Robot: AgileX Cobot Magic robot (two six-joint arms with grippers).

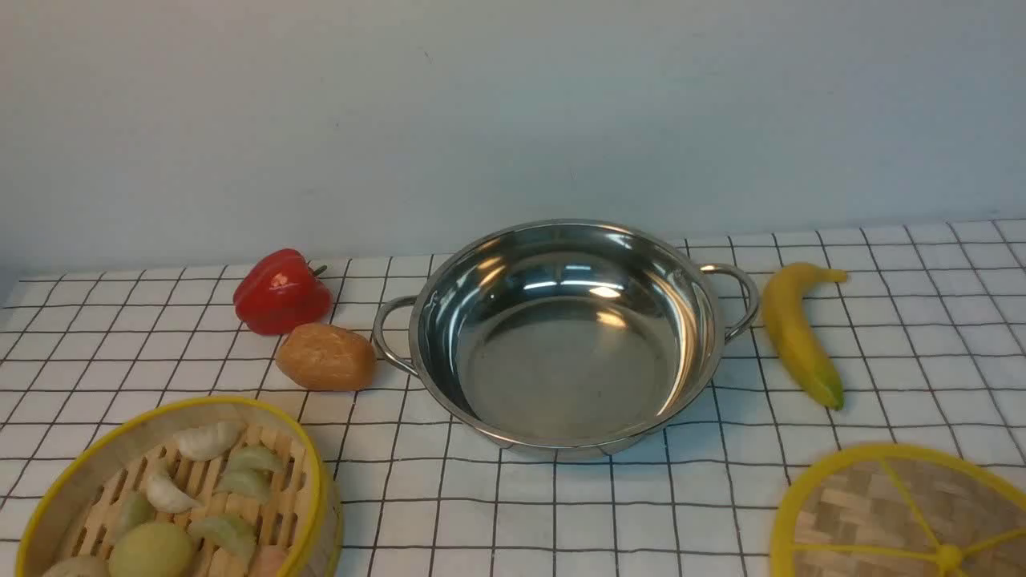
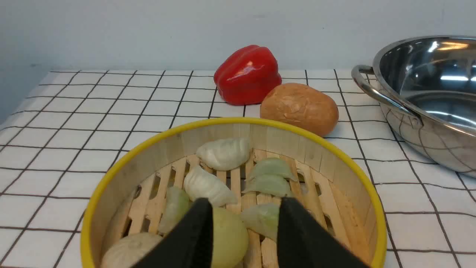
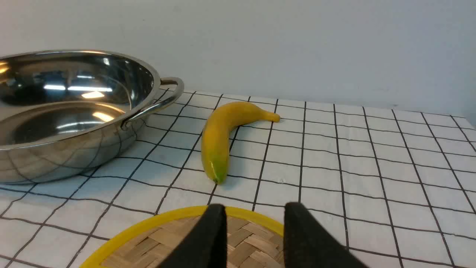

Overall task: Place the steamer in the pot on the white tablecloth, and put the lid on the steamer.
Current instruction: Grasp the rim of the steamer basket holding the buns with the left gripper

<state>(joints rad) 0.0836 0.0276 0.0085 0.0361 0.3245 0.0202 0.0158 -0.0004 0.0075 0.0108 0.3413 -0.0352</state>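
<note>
Bamboo slats form the steamer [image 1: 120,449], a round basket with a bright yellow rim, an upright pale wooden wall and a floor of parallel strips with gaps between them. We see it at the near left corner of the white tablecloth [image 1: 561,513], partly cut off by the edge of the front view. It holds several pale white and greenish dumplings [image 1: 208,439] and some rounder buns.

We find the pot [image 1: 561,377] in the middle of the cloth, well apart from the steamer. It is wide, shallow and mirror-bright, with a looped wire handle on each side and nothing inside. Left of it lie a brown bread roll [image 1: 326,357], just beside the handle, and a red pepper [image 1: 280,292] behind the roll. A banana [image 1: 797,332] lies just beyond the right handle.

At the near right corner we see the lid [image 1: 874,513], a flat disc of woven bamboo with a thick yellow rim, yellow spokes and a small yellow centre knob, lying on the cloth.

From the left wrist we see the left gripper [image 2: 245,204] above the steamer's near side, its black fingers spread with nothing between them. The right gripper [image 3: 255,206] hangs over the lid's edge, likewise spread and holding nothing.
</note>
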